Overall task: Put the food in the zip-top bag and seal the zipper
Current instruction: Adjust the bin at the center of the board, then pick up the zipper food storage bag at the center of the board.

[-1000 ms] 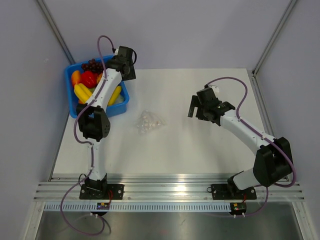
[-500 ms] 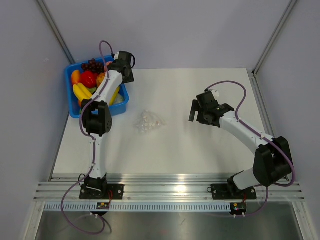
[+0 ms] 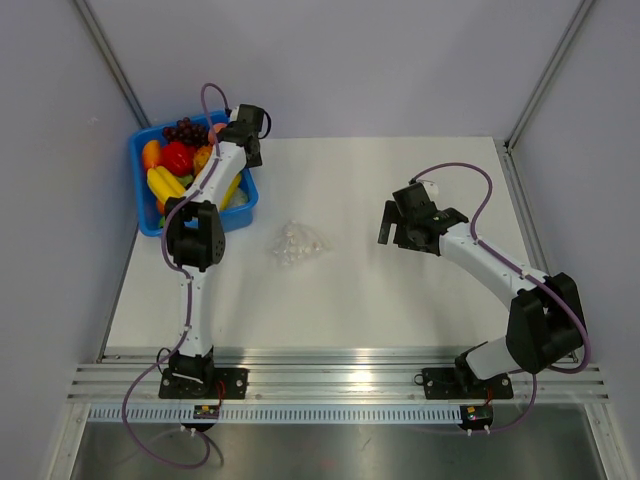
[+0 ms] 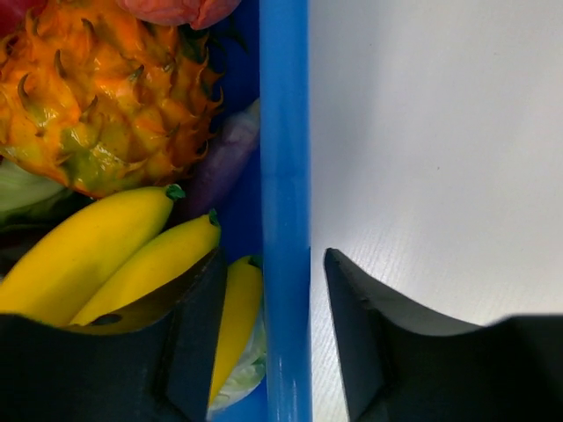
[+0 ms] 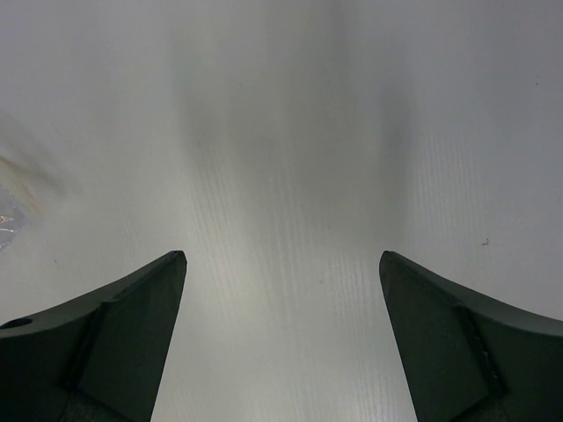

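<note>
The zip-top bag (image 3: 297, 243) lies crumpled on the white table, mid-left; a glint of it shows at the left edge of the right wrist view (image 5: 7, 227). Its zipper is not discernible. My left gripper (image 3: 246, 150) is open and straddles the right wall of the blue bin (image 4: 283, 132): one finger is inside over the bananas (image 4: 97, 251), the other outside over the table (image 4: 422, 158). A pinkish-red rounded fruit (image 4: 176, 7) shows at the top edge; I cannot tell if it is the peach. My right gripper (image 3: 392, 218) is open and empty (image 5: 281, 264) above bare table, right of the bag.
The blue bin (image 3: 246, 212) at the back left holds bananas (image 3: 163, 184), dark grapes (image 3: 184, 129), a red fruit (image 3: 178, 157), an orange fruit (image 3: 151, 153) and a spiky orange fruit (image 4: 97, 97). Grey walls close in the table on three sides.
My left gripper has lowered onto the bin's right wall. The right gripper dropped slightly, then stayed still. The bag has not moved.
</note>
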